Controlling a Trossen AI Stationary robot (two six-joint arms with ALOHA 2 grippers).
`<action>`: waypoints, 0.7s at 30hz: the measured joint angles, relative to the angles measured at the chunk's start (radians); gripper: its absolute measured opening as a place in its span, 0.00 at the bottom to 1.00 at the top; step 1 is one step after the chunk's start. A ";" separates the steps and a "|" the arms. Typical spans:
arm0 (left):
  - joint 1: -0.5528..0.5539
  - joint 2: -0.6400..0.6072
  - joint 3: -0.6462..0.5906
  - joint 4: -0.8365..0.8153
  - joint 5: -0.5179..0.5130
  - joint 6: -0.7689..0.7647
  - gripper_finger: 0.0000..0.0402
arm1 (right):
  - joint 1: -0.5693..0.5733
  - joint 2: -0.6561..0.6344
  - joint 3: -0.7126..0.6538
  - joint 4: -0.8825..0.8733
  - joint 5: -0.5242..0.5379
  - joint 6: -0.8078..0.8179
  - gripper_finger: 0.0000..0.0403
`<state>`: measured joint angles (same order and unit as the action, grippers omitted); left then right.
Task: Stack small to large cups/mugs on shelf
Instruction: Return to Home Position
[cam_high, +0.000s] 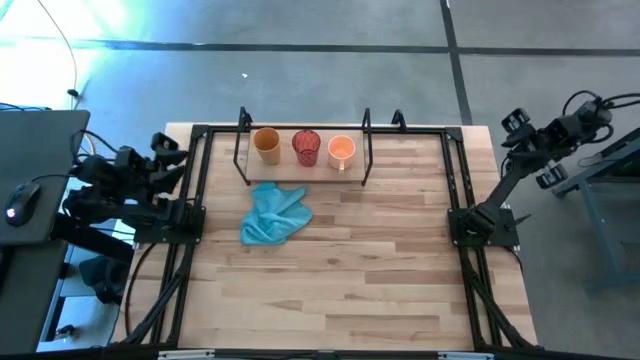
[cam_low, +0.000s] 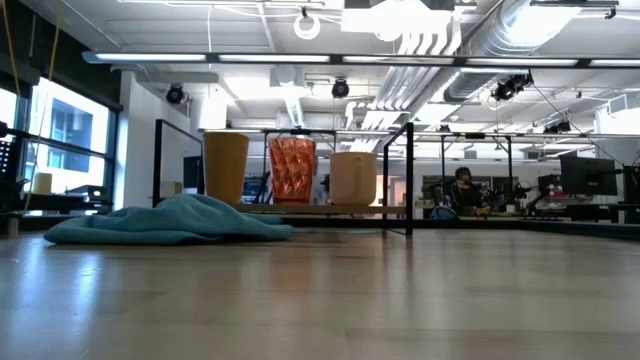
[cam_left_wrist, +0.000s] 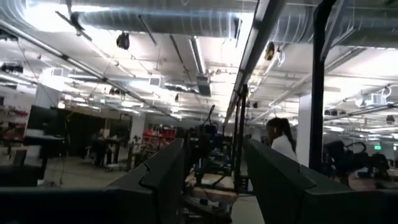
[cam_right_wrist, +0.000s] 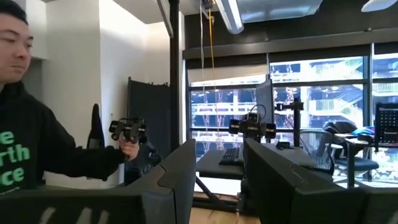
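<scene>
The cups are all up on the shelf (cam_high: 367, 150) by the table's (cam_high: 400, 300) far edge, closer to its far left corner: mustard-yellow cup (cam_high: 266, 145), red ribbed cup (cam_high: 306, 147), orange mug (cam_high: 341, 151), side by side and apart. A blue cloth (cam_high: 275, 215) lies just in front.

They look light and rigid, likely plastic. The smooth yellow wall could slip, so pinch over a rim; the red ribs should give bite; the mug offers its rim or pale handle.

The left gripper (cam_high: 163, 152) sits folded off the left edge and the right gripper (cam_high: 517, 122) beyond the far right corner. Each wrist view shows its jaws apart, nothing between, only room and people behind.

The high view gives the row's order; the low view alone shows all three upright and the mug shortest, but no arms.
</scene>
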<state>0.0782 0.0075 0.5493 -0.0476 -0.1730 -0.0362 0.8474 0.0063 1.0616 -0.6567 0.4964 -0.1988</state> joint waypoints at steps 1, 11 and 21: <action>0.000 -0.002 -0.017 0.010 0.000 -0.005 0.41 | 0.000 0.000 -0.008 0.010 0.000 0.004 0.31; 0.000 -0.002 -0.182 0.246 0.095 -0.035 0.41 | 0.000 0.000 -0.096 0.108 -0.035 0.014 0.31; 0.000 -0.001 -0.360 0.461 0.129 -0.068 0.41 | 0.000 0.000 -0.101 0.161 -0.044 0.041 0.31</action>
<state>0.0780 0.0063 0.1895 0.4130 -0.0442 -0.1045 0.8474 0.0067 0.9604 -0.4961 0.4523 -0.1581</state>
